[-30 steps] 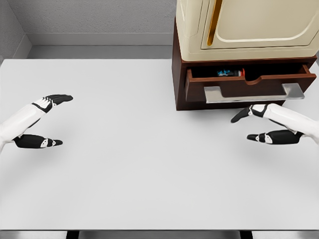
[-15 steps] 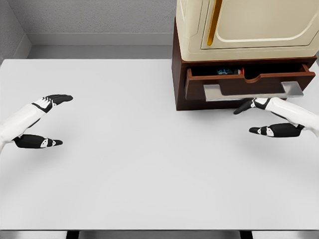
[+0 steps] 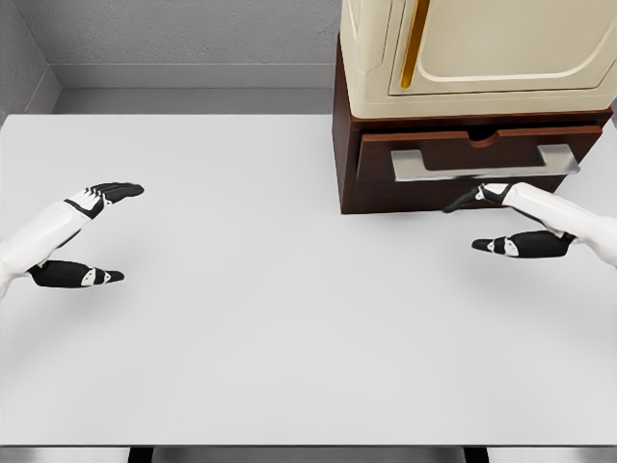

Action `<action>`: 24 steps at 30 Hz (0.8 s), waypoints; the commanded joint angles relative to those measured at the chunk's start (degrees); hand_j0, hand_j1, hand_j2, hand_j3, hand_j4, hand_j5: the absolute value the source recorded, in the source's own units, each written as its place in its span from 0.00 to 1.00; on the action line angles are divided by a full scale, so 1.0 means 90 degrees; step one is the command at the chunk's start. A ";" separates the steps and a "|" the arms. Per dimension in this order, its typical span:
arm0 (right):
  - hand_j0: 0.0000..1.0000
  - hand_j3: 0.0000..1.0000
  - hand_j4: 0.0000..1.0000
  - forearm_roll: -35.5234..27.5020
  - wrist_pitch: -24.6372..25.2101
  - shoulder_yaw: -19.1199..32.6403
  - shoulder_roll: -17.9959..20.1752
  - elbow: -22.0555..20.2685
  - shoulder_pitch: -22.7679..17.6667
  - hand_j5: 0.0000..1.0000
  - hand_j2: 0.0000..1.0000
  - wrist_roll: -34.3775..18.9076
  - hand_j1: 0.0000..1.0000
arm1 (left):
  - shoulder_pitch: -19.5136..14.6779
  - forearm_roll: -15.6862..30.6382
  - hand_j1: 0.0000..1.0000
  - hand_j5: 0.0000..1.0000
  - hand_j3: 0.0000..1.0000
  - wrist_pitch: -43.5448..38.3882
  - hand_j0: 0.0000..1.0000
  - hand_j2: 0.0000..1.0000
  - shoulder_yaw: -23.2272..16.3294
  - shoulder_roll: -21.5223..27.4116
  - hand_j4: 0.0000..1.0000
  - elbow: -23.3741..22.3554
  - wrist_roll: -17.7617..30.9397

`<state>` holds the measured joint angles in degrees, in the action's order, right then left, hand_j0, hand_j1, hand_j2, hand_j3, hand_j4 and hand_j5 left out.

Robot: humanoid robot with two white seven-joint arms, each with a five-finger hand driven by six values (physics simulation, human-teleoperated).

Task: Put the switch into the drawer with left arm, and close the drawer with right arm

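Since the earlier frame, the drawer (image 3: pixel 461 154) had slid back into the brown cabinet (image 3: pixel 347 145), and the right hand (image 3: pixel 501 220) had moved a bit farther with it. Now the drawer front sat almost flush with the cabinet, with a narrow dark gap still showing above it. The switch could not be seen any more; it was hidden behind the drawer front.

Nearest, the white table (image 3: pixel 270 328) spread wide. On the left, the left hand (image 3: pixel 82 236) hung over the table, well apart from the cabinet. Its fingers (image 3: pixel 114 190) were stretched out loose, and it held nothing.

On the right, the right hand was just in front of the drawer, under the gray handle (image 3: pixel 482 164). Its fingers were also straight and relaxed, holding nothing. One fingertip pointed at the bottom edge of the drawer front; whether it touched could not be told.

Farther back, a cream box (image 3: pixel 482 48) with a gold strip (image 3: pixel 415 43) sat on top of the cabinet. Behind it all stood a gray wall (image 3: pixel 183 34).
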<state>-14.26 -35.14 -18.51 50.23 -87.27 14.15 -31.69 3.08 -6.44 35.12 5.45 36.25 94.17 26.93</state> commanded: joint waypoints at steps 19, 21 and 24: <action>0.62 0.62 0.62 -0.0046 0.0016 -0.0014 -0.0337 0.0488 0.0342 0.62 0.62 0.0005 0.62 | 0.0088 0.0051 1.00 1.00 1.00 -0.0014 1.00 1.00 0.0010 -0.0083 1.00 0.0288 0.0045; 0.62 0.62 0.62 -0.0036 0.0016 -0.0014 -0.0376 0.0507 0.0352 0.62 0.62 0.0005 0.62 | 0.0088 0.0051 1.00 1.00 1.00 -0.0014 1.00 1.00 0.0010 -0.0083 1.00 0.0288 0.0055; 0.62 0.62 0.62 -0.0036 0.0016 -0.0004 -0.0327 0.0459 0.0332 0.62 0.62 -0.0004 0.62 | 0.0088 0.0051 1.00 1.00 1.00 -0.0014 1.00 1.00 0.0010 -0.0083 1.00 0.0288 0.0055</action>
<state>-13.94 -35.16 -18.61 47.26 -82.93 16.88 -31.76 3.87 -6.44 35.13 5.54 35.47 96.70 27.42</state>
